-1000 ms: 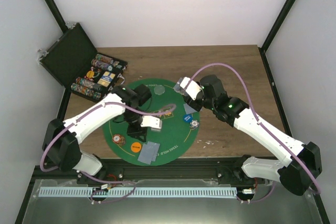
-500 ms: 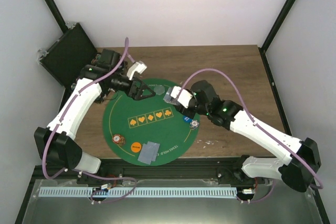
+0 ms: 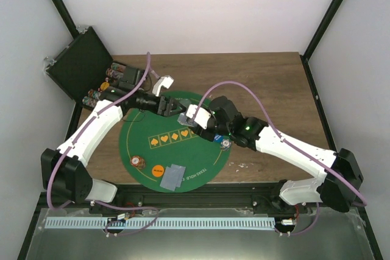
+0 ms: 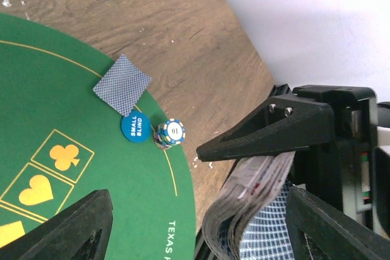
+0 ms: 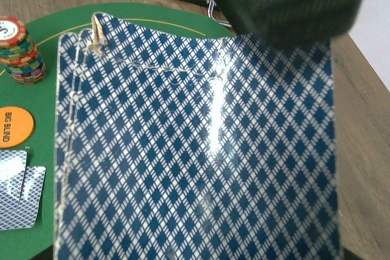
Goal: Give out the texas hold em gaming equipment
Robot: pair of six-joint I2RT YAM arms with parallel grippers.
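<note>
My right gripper [image 3: 194,117] is shut on a deck of cards [image 4: 259,211] with blue diamond backs, held over the green round mat [image 3: 137,141]. The deck [image 5: 195,144] fills the right wrist view and hides the fingers. My left gripper [image 3: 177,109] is open and faces the deck edge-on; its fingers [image 4: 70,232] stand either side of it, apart from it. On the mat lie a face-down card [image 4: 122,83], a blue small-blind disc [image 4: 135,128], a chip stack [image 4: 170,133], a brownish chip stack [image 3: 137,162], an orange disc [image 3: 158,170] and two face-down cards [image 3: 173,176].
An open black case [image 3: 79,65] with rows of chips [image 3: 113,84] stands at the back left, just off the mat. The wooden table [image 3: 268,83] runs to white walls at the back and sides. Black frame posts rise at the corners.
My left arm swung from the mat's middle to the back left, then right toward the deck. My right gripper carried the deck left, over the mat.
</note>
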